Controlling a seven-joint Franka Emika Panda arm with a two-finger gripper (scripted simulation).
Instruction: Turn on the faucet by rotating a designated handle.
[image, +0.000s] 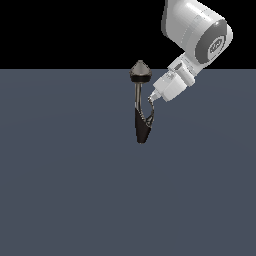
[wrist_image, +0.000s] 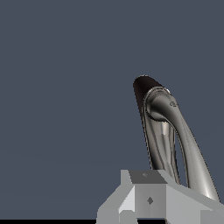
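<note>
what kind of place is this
Most likely a simulated test scene, not a real kitchen or bathroom: a bare, flat grey floor under a black void, a lone faucet standing free with no sink, and the arm's tool beside its handle.

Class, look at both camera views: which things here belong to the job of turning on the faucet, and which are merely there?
Belongs to the job:
- faucet
- handle, the thin curved lever on its side
- gripper, right at the handle

Merely there:
- grey floor; nothing else lies on it that these views show
</note>
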